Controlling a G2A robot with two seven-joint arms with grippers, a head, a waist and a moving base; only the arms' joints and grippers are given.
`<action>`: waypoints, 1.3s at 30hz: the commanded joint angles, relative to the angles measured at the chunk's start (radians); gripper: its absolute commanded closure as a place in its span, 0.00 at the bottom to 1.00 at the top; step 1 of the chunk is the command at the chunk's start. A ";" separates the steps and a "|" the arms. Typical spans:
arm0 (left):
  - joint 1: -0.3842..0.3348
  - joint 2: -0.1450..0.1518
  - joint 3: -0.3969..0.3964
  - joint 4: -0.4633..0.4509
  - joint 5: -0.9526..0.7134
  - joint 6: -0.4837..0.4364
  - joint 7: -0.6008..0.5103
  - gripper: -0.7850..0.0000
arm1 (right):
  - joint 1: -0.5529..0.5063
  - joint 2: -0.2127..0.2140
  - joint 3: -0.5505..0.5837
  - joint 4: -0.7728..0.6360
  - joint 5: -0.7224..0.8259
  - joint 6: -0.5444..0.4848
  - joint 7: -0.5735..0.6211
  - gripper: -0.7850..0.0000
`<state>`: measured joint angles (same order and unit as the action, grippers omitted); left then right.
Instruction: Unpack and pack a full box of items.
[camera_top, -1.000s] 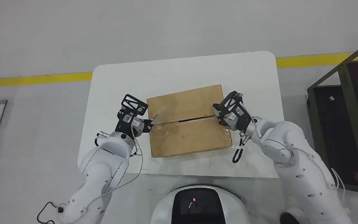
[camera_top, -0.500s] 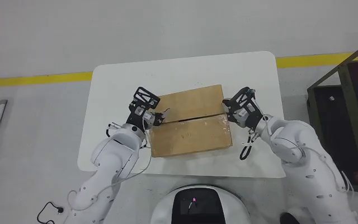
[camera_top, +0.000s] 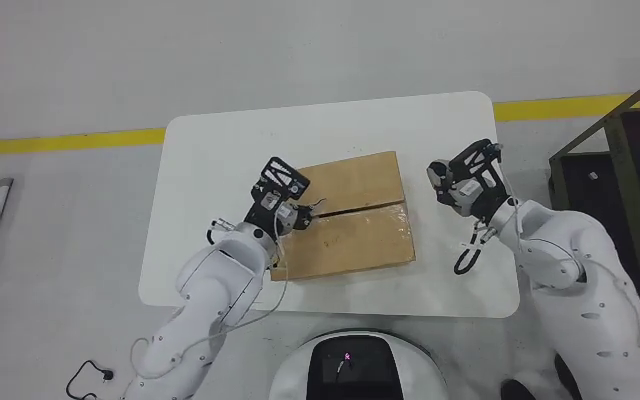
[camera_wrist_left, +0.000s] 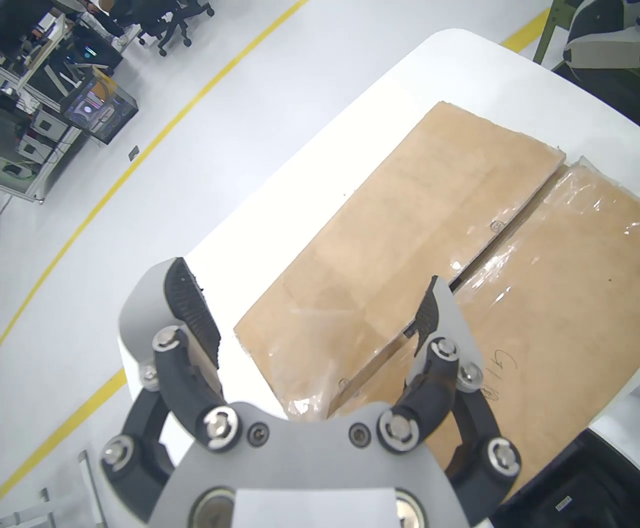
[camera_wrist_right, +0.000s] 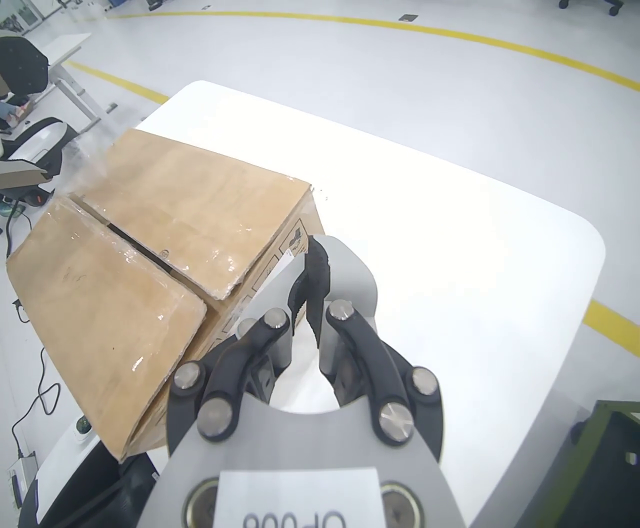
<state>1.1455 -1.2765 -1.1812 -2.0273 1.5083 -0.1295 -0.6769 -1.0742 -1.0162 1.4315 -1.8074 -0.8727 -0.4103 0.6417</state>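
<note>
Now, top view: the cardboard box (camera_top: 350, 225) sat mid-frame on the white table (camera_top: 220, 150), flaps down. Left wrist: the left gripper (camera_wrist_left: 305, 282) hung spread wide over the box's end, empty. Right wrist: the right gripper (camera_wrist_right: 311, 267) was pinched together beside the box, holding nothing.

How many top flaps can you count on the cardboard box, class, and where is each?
2. The far flap covers the side away from the robot; the near flap covers the robot's side, and they meet along the middle seam. More may be hidden underneath.
</note>
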 joint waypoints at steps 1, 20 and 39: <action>0.014 -0.001 -0.042 -0.032 -0.099 0.031 -0.047 0.00 | 0.003 0.001 0.001 -0.003 0.009 -0.005 0.000 1.00; 0.038 0.000 -0.274 -0.138 -0.813 0.233 -0.474 0.00 | 0.018 0.004 -0.017 -0.009 0.038 -0.043 -0.013 1.00; 0.041 -0.002 -0.220 0.000 -0.876 0.283 -0.284 0.00 | 0.006 0.009 -0.026 -0.025 0.031 -0.045 -0.013 1.00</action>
<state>1.1927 -1.2786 -1.4090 -2.0426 0.6213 0.1563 -0.9743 -1.0673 -1.0070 1.4051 -1.8304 -0.8409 -0.4563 0.6290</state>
